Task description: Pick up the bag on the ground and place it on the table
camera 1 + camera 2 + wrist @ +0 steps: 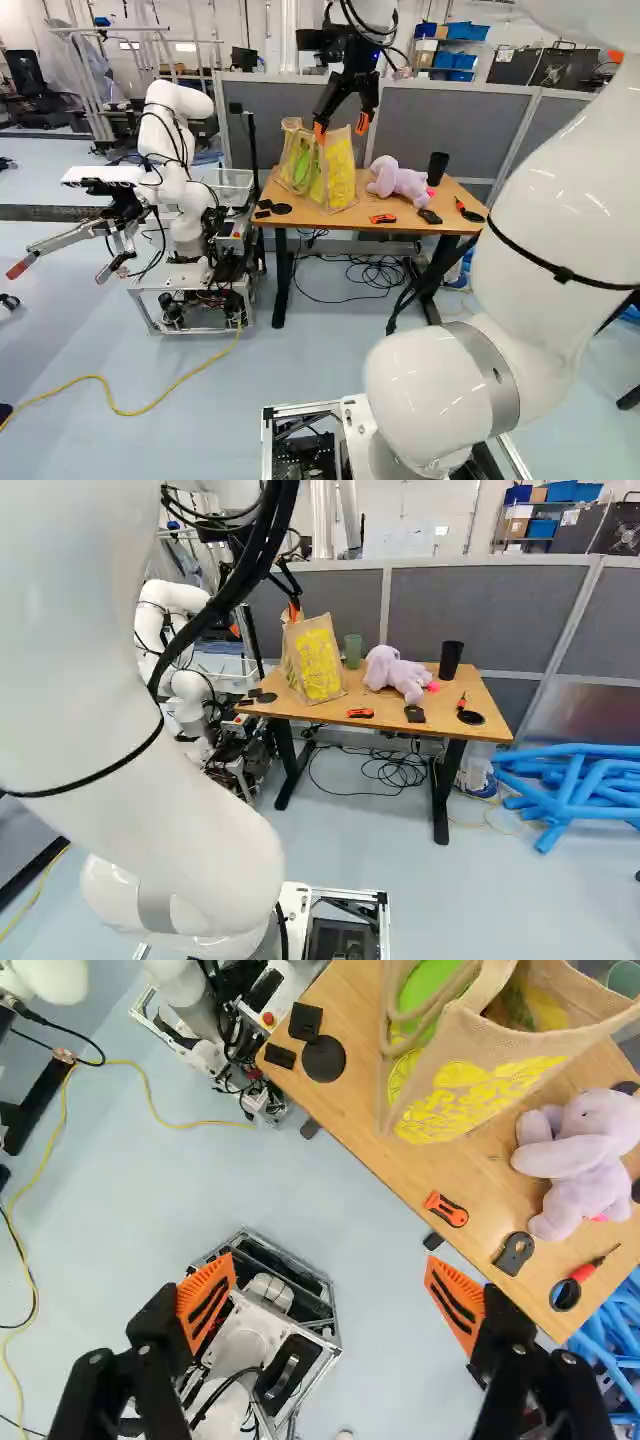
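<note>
High over the table, my gripper [341, 128] hangs in front of or above the bag in the left base view. The tan bag with yellow print [339, 178] stands upright on the wooden table [385, 218], toward its left end. In the wrist view, the gripper [330, 1298] is open, its orange fingers wide apart with nothing held between them. Ahead of the fingers, the bag [470, 1095] shows its open top and a loose handle, with something green inside. The bag touches neither finger there.
On the table are a lilac plush toy [396, 672], a black cup [451, 660], a green cup [353, 651], an orange cutter [360, 713] and black pieces. Another robot [178, 150] stands left of the table. Blue tubes [575, 785] lie right of it; grey partitions stand behind.
</note>
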Motion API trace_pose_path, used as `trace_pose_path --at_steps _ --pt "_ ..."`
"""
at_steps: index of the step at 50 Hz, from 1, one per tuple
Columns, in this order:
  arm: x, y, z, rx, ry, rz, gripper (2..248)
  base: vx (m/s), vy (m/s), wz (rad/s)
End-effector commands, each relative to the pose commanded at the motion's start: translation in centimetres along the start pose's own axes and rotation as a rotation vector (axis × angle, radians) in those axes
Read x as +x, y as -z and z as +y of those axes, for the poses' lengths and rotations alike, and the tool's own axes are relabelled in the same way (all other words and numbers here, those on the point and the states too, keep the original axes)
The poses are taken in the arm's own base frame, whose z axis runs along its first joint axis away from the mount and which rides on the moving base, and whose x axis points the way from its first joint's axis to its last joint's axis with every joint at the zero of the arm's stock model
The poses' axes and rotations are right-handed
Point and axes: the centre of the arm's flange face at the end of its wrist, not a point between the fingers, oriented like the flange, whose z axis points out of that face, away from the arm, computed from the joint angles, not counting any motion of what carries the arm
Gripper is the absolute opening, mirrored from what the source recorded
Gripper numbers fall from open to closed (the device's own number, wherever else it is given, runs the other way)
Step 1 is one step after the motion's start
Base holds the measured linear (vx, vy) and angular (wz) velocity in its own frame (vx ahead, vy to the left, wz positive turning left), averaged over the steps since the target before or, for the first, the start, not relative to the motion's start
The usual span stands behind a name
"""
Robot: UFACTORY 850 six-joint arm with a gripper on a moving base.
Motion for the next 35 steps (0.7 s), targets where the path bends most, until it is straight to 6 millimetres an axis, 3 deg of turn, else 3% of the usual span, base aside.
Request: trace_pose_path --at_steps 35 --pt "0.00 0.00 0.00 0.000 0.000 0.000 247 -0.007 0.000 0.001"
